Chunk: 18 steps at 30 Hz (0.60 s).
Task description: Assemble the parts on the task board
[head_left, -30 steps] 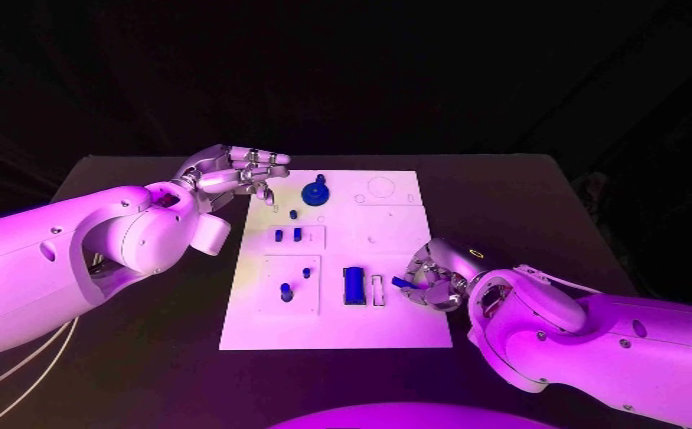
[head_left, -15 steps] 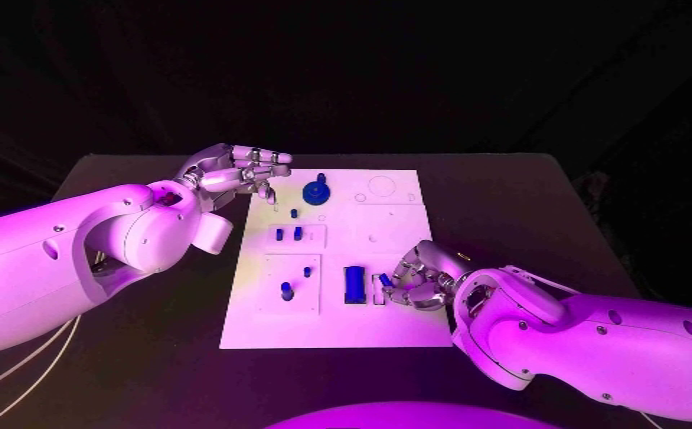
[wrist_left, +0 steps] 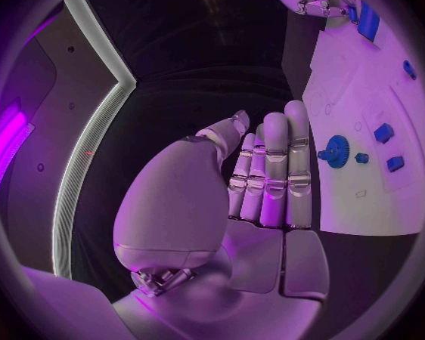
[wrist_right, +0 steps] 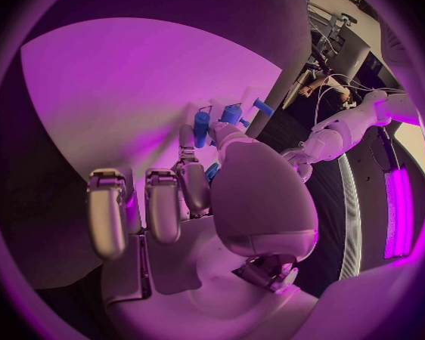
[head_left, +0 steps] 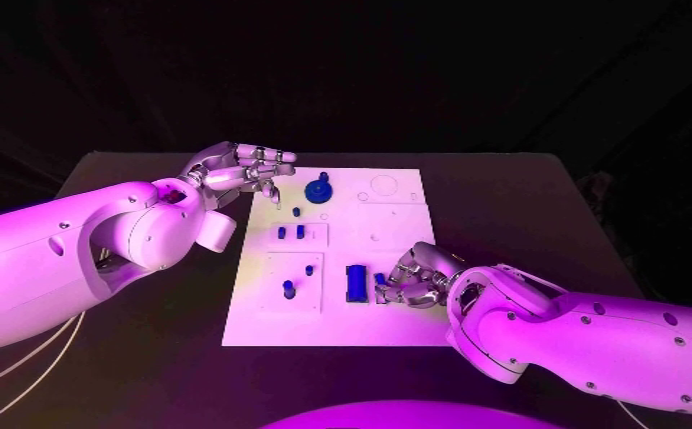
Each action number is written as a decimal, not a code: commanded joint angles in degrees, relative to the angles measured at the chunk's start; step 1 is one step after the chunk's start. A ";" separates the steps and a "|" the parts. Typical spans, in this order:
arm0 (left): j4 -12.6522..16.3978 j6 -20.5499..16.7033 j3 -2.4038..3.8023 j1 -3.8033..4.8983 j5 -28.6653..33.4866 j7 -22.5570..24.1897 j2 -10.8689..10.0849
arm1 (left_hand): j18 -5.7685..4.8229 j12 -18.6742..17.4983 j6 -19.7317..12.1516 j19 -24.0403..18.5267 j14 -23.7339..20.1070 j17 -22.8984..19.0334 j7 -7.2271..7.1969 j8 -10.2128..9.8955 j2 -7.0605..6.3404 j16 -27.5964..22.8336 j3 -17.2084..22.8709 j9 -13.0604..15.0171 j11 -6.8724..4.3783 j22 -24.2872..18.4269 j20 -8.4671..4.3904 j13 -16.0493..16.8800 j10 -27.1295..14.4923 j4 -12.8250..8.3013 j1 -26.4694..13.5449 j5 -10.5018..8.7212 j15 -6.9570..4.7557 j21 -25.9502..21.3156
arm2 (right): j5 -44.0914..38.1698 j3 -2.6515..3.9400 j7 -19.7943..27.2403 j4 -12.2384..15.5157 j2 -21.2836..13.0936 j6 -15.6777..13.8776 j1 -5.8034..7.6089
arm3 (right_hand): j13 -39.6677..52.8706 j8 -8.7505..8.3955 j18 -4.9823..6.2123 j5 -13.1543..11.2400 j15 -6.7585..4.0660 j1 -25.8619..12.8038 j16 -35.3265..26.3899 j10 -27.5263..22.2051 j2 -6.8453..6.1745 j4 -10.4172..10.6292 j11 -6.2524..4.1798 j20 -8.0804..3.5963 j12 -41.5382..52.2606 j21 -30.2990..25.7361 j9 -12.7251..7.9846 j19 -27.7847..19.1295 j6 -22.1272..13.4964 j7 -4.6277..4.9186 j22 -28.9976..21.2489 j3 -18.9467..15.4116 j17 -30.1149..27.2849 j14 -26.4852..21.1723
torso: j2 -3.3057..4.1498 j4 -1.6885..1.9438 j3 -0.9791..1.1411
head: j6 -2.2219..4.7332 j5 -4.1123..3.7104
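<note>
Pinching a small blue part (head_left: pixel 382 278) in its fingers (head_left: pixel 395 286) over the task board's (head_left: pixel 397 324) near right side, the right hand (head_left: pixel 414 277) should lower it squarely, while farther off the left hand (head_left: pixel 238 171) hovers empty, fingers loosely curled, beside the board's far left corner

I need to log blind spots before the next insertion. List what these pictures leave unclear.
- Head view: the right hand covers the small blue part at its fingers; the grip is unclear.
- Right wrist view: the palm hides the white task board beneath it.
- Head view: the small blue pegs are too small to tell whether seated.
</note>
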 commanded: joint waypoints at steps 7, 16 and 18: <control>0.22 0.97 0.04 0.04 -0.39 0.23 0.16 | 0.74 0.31 -0.43 -0.07 -0.44 -0.09 -0.13 0.38 0.37 0.37 -0.28 -0.06 0.00 0.07 0.13 -0.07 -0.35 -0.04 -0.11 0.17 0.01 0.10 | 1.65 -0.05 0.54 -0.64 0.42 1.65 -0.11 | 3.79 0.05 -0.77 -0.91 -0.48 -2.16 0.34 0.56 0.39 0.15 0.11 -0.58 0.42 0.31 0.07 5.19 0.19 0.47 14.43 -2.42 9.60 4.94 | -0.06 -0.07 -0.01 | -0.12 0.12; 0.20 0.91 0.04 0.04 -0.39 0.17 0.09 | 0.74 0.35 -0.47 -0.07 -0.44 -0.11 -0.12 0.40 0.41 0.40 -0.33 -0.07 0.02 0.07 0.15 -0.08 -0.41 0.05 -0.24 0.17 0.04 0.10 | 1.67 -0.05 0.94 -0.59 0.29 1.82 -0.11 | 3.97 0.03 -0.73 -8.10 -0.44 -5.43 0.30 0.58 1.13 0.17 0.17 -0.52 0.52 0.15 0.19 5.14 0.16 0.48 14.38 -6.83 9.55 4.93 | -0.06 -0.03 0.01 | -0.25 0.15; 0.19 0.92 0.04 0.04 -0.39 0.14 0.07 | 0.74 0.35 -0.47 -0.07 -0.44 -0.11 -0.12 0.40 0.41 0.40 -0.33 -0.07 0.02 0.07 0.15 -0.08 -0.41 0.05 -0.24 0.17 0.04 0.10 | 1.53 -0.05 1.06 -0.43 0.21 1.76 -0.11 | 4.01 0.04 -0.74 -8.32 -0.44 -5.54 0.29 0.59 1.13 0.17 0.17 -0.53 0.55 0.17 0.21 5.14 0.15 0.48 14.39 -7.19 9.53 4.93 | -0.04 -0.04 0.04 | -0.28 0.12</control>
